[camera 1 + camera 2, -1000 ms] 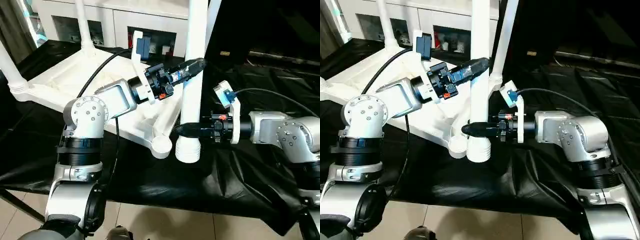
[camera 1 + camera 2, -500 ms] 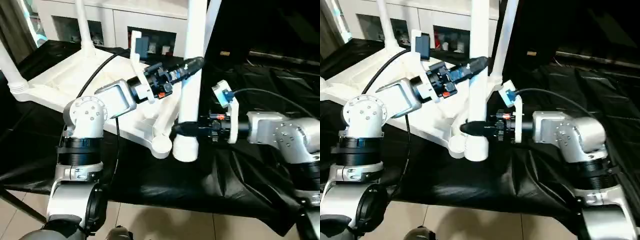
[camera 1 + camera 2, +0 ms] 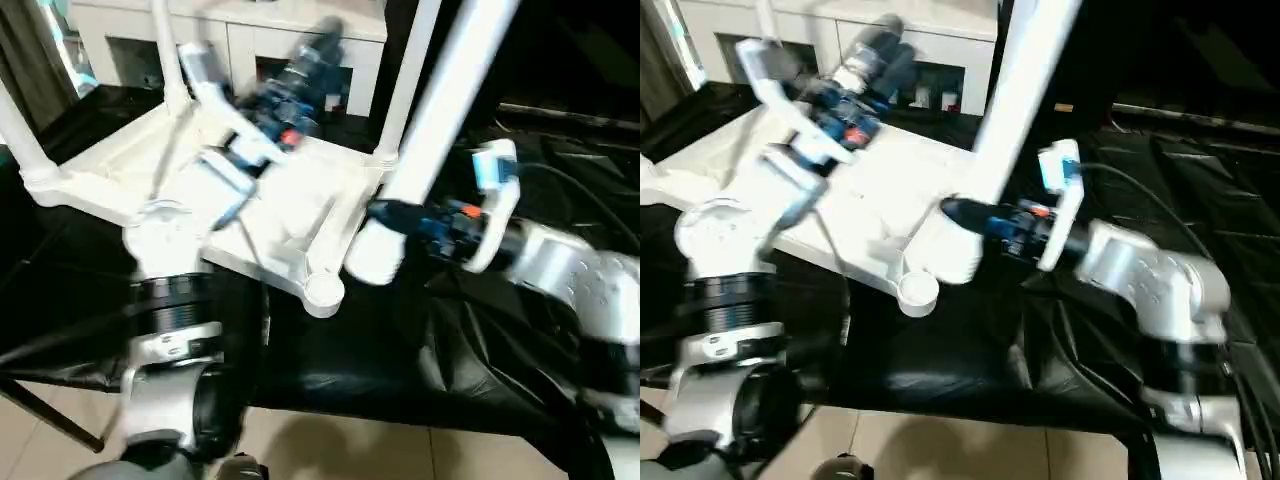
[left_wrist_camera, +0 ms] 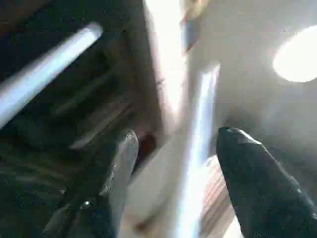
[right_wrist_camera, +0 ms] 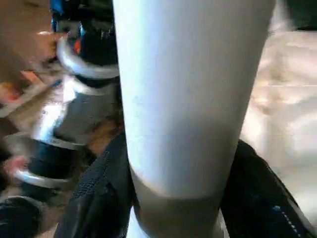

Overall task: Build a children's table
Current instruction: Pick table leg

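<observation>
The white tabletop (image 3: 120,165) lies underside up on the black cloth, with three legs standing in its corner sockets, one of them at the far right (image 3: 405,95). The near corner socket (image 3: 324,291) is empty. My right gripper (image 3: 385,213) is shut on a fourth white leg (image 3: 430,130), near its flared end (image 3: 368,258). That leg hangs tilted, top leaning right, just right of and above the empty socket. In the right wrist view the black fingers (image 5: 99,198) clamp both sides of the tube (image 5: 188,99). My left gripper (image 3: 322,38) is raised over the tabletop, open and empty, its fingers (image 4: 114,168) spread.
A white cabinet (image 3: 250,45) with glass doors stands behind the table. Black cloth (image 3: 400,370) covers the table to its front edge, with tiled floor (image 3: 330,445) below. The upright legs (image 3: 165,60) (image 3: 20,135) rise around the left arm.
My left gripper has let go of the leg, opened, and swung up and back to the left. The right gripper has tilted the leg, its top now leaning right.
</observation>
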Robot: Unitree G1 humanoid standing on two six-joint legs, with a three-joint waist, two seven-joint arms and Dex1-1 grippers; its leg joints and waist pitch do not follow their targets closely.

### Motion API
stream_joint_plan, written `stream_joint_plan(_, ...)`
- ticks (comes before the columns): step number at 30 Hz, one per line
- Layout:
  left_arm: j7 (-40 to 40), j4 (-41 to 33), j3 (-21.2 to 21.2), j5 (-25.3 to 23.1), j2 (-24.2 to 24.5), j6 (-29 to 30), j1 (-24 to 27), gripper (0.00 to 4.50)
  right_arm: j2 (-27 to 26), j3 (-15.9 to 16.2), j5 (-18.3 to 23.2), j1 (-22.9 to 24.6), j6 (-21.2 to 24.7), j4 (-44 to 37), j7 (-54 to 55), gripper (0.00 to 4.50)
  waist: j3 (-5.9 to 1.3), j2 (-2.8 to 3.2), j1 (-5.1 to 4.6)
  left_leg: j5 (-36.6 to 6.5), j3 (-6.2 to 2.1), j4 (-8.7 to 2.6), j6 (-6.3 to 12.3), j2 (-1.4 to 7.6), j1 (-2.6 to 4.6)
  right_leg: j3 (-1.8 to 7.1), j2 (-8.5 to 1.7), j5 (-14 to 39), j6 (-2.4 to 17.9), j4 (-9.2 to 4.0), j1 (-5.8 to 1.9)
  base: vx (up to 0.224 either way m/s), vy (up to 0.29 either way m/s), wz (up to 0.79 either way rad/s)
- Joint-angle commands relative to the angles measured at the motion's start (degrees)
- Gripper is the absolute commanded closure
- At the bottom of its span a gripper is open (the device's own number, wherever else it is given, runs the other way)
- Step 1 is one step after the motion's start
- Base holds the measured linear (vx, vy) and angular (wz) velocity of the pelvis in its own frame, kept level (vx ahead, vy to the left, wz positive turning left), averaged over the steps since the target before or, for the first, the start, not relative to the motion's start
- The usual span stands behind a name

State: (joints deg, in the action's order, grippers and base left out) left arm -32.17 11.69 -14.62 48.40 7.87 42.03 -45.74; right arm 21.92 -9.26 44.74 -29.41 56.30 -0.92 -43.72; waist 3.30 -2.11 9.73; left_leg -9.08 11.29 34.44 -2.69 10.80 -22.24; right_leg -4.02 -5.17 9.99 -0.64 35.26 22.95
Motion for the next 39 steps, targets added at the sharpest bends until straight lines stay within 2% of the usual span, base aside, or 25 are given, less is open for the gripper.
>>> stream_joint_plan(1,-5.8,2.6,17.2,-20.4,8.0,-10.1,2.4,1.52,1.2,1.7,-6.5,0.9,-3.2,-1.5,5.7,2.61,-4.25,0.95,-0.20,-15.7,-2.00,-5.03,-5.45,2.21,2.01,2.43,-3.03,18.9,0.5,-5.00,-2.20,0.000,0.000,0.00)
stream_joint_plan(2,-6.2,3.0,18.3,-21.6,8.6,-11.0,2.5,1.52,1.2,1.8,-6.9,0.9,-3.3,-1.5,6.2,2.61,-4.21,0.90,-0.14,-15.8,-2.23,-5.21,-5.86,2.16,1.95,2.42,-3.26,20.0,-0.5,-5.29,-2.28,0.000,0.000,0.00)
stream_joint_plan(3,-7.9,4.6,21.7,-25.5,10.9,-14.6,2.8,1.52,1.1,2.1,-8.2,1.2,-4.2,-1.3,8.1,2.61,-4.32,1.00,-0.18,-16.1,-2.14,-5.20,-6.61,2.21,2.20,2.48,-3.49,20.8,-0.7,-5.41,-2.06,0.000,0.000,0.00)
stream_joint_plan(4,-9.0,6.3,24.0,-28.1,12.5,-17.2,2.7,1.52,0.9,2.2,-9.4,1.5,-5.2,-1.0,9.6,2.61,-4.45,1.11,-0.28,-15.7,-2.08,-5.11,-7.03,2.19,2.17,2.47,-3.48,19.2,0.4,-5.18,-2.03,0.000,0.000,0.00)
stream_joint_plan(5,-9.0,6.3,24.0,-28.1,12.5,-17.2,2.7,1.52,0.9,2.2,-9.4,1.5,-5.2,-1.0,9.6,2.61,-4.60,1.28,-0.30,-15.8,-1.95,-4.97,-7.33,2.26,2.33,2.47,-3.42,17.9,1.3,-4.79,-1.91,0.000,0.000,0.00)
stream_joint_plan(6,-12.0,10.2,29.5,-34.5,16.4,-23.0,1.9,1.52,0.0,2.0,-11.4,2.2,-7.0,-0.2,12.6,2.61,-4.50,1.34,-0.12,-15.5,-2.13,-5.06,-7.03,2.25,2.17,2.42,-3.46,15.9,2.6,-4.98,-1.77,0.000,0.000,0.00)
stream_joint_plan(7,-14.3,11.3,31.8,-37.1,18.3,-25.1,1.6,1.52,-0.4,1.8,-12.0,2.5,-7.7,0.2,13.7,2.61,-4.52,1.38,-0.55,-15.8,-1.92,-5.03,-7.16,2.21,2.04,2.48,-3.28,14.8,3.2,-4.40,-1.88,0.000,0.000,0.00)
stream_joint_plan(9,-16.3,12.0,33.4,-38.7,19.9,-26.3,1.4,1.52,-0.8,1.6,-12.5,2.8,-8.4,0.5,14.4,2.61,-4.68,1.48,-0.81,-14.3,-1.78,-4.87,-7.15,2.20,1.98,2.43,-3.31,10.3,5.7,-3.59,-2.07,0.000,0.000,0.00)
stream_joint_plan(10,-20.8,12.6,35.5,-40.4,22.7,-27.1,1.1,1.52,-1.2,1.4,-13.1,3.3,-9.0,0.5,15.2,2.61,-4.65,1.49,-0.84,-13.8,-1.70,-4.82,-6.89,2.17,2.00,2.41,-3.42,8.8,7.1,-3.45,-2.08,0.000,0.000,0.00)
stream_joint_plan(12,-23.1,13.1,36.5,-41.1,23.9,-28.0,1.0,1.52,-1.4,1.3,-13.3,3.6,-9.2,0.3,15.5,2.61,-4.46,1.50,-1.14,-14.1,-1.52,-4.77,-6.42,2.07,1.83,2.44,-3.48,8.3,8.6,-3.29,-2.15,0.000,0.000,0.00)
stream_joint_plan(14,-30.9,13.9,40.5,-44.4,28.6,-29.4,0.8,1.52,-1.7,1.3,-13.7,4.4,-9.4,-0.1,15.7,2.61,-4.27,1.52,-1.18,-14.8,-1.56,-4.83,-5.92,2.12,2.01,2.48,-3.65,9.4,9.4,-3.63,-2.05,0.000,0.000,0.00)
stream_joint_plan(15,-31.2,14.2,40.8,-44.7,28.8,-29.6,0.7,1.52,-1.7,1.4,-13.7,4.5,-9.5,-0.1,15.7,2.61,-4.05,1.85,-1.42,-15.9,-1.48,-5.00,-5.85,2.13,1.95,2.56,-3.49,10.6,9.2,-3.60,-1.91,0.000,0.000,0.00)
stream_joint_plan(18,-33.0,17.4,42.1,-46.8,28.9,-31.9,-0.6,1.52,-1.8,1.8,-14.2,4.9,-10.0,-0.1,16.0,2.61,-3.86,1.77,-1.64,-17.2,-1.46,-5.02,-5.93,2.14,2.12,2.61,-3.66,12.6,9.5,-3.83,-1.86,0.000,0.000,0.00)
stream_joint_plan(19,-34.3,19.5,43.1,-47.8,28.8,-33.4,-1.4,1.52,-2.0,2.1,-14.3,5.0,-10.2,-0.1,16.3,2.61,-3.69,2.12,-1.55,-18.6,-1.56,-5.08,-6.15,2.22,2.31,2.64,-3.86,14.6,9.7,-4.07,-1.76,0.000,0.000,0.00)
stream_joint_plan(21,-35.4,21.8,44.6,-50.2,28.8,-35.0,-2.0,1.52,-2.1,2.3,-14.4,5.3,-10.4,-0.3,16.5,2.61,-3.59,2.18,-1.54,-18.8,-1.68,-5.16,-6.15,2.31,2.17,2.67,-3.96,14.7,9.9,-4.04,-1.83,0.000,0.000,0.00)
stream_joint_plan(25,-32.6,26.6,45.6,-53.5,27.2,-39.2,-3.1,1.52,-2.1,2.4,-14.6,6.0,-10.4,-1.0,16.5,2.61,-3.66,2.14,-1.66,-17.7,-1.64,-5.05,-5.84,2.33,2.06,2.69,-3.92,12.6,10.2,-3.81,-1.94,0.000,0.000,0.00)
stream_joint_plan(26,-31.4,28.0,45.6,-53.9,26.4,-40.0,-3.5,1.52,-2.3,2.5,-14.7,6.2,-10.5,-1.1,16.4,2.61,-3.63,2.39,-1.63,-17.7,-1.68,-5.05,-5.89,2.34,2.06,2.68,-3.95,12.1,10.5,-3.69,-1.94,0.000,0.000,0.00)
stream_joint_plan(27,-30.7,29.3,45.5,-54.3,25.7,-40.7,-3.8,1.52,-2.3,2.6,-14.8,6.4,-10.6,-1.2,16.4,2.61,-3.69,2.23,-1.62,-17.6,-1.62,-5.01,-5.75,2.37,2.07,2.68,-3.94,11.1,10.9,-3.67,-1.99,0.000,0.000,0.00)
stream_joint_plan(28,-31.0,30.3,45.8,-54.7,25.3,-41.3,-3.8,1.52,-2.6,2.8,-15.0,6.5,-10.7,-1.2,16.5,2.61,-3.69,2.68,-1.61,-17.5,-1.64,-4.93,-5.65,2.30,2.03,2.69,-3.91,10.8,11.2,-3.67,-1.99,0.000,0.000,0.00)
stream_joint_plan(32,-32.5,34.1,47.1,-56.4,24.4,-43.6,-4.0,1.52,-3.1,3.6,-15.0,7.0,-10.6,-2.4,17.1,2.61,-3.63,2.66,-1.67,-17.8,-1.64,-4.97,-5.36,2.29,2.03,2.69,-3.92,10.9,11.6,-3.82,-2.14,0.000,0.000,0.00)
stream_joint_plan(33,-31.8,35.6,46.6,-56.4,23.7,-43.6,-4.3,1.52,-3.1,3.6,-14.8,7.4,-10.5,-2.9,17.1,2.61,-3.68,3.02,-1.64,-17.6,-1.67,-4.95,-5.36,2.29,1.96,2.71,-3.93,10.6,11.8,-3.69,-2.21,0.000,0.000,0.00)
stream_joint_plan(34,-31.4,36.9,46.0,-56.6,23.1,-44.1,-4.7,1.70,-3.1,3.6,-14.8,7.7,-10.6,-3.2,17.1,2.61,-3.70,2.97,-1.66,-17.6,-1.68,-4.93,-5.28,2.30,1.99,2.70,-3.92,10.3,11.9,-3.68,-2.26,0.000,0.000,0.00)
stream_joint_plan(35,-31.0,38.2,45.4,-56.9,22.6,-44.8,-5.3,1.81,-3.1,3.7,-14.8,8.0,-10.8,-3.3,17.1,2.61,-3.83,3.33,-1.57,-17.7,-1.67,-4.86,-5.37,2.29,2.10,2.68,-3.95,10.3,12.1,-3.66,-2.25,0.000,0.000,0.00)
stream_joint_plan(37,-31.2,39.2,44.9,-56.9,22.3,-45.2,-5.9,1.92,-3.2,3.7,-15.0,8.2,-11.1,-3.2,17.0,2.61,-3.95,3.45,-1.46,-17.7,-1.76,-4.82,-5.42,2.39,2.05,2.67,-4.09,9.5,12.9,-3.54,-2.37,0.000,0.000,0.00)
stream_joint_plan(39,-31.7,39.6,44.5,-56.7,22.1,-45.0,-6.2,2.01,-3.3,3.7,-15.0,8.4,-11.2,-3.3,17.0,2.61,-3.85,3.28,-1.48,-17.5,-1.68,-4.83,-5.11,2.36,1.98,2.66,-4.05,9.0,13.2,-3.59,-2.39,0.000,0.000,0.00)
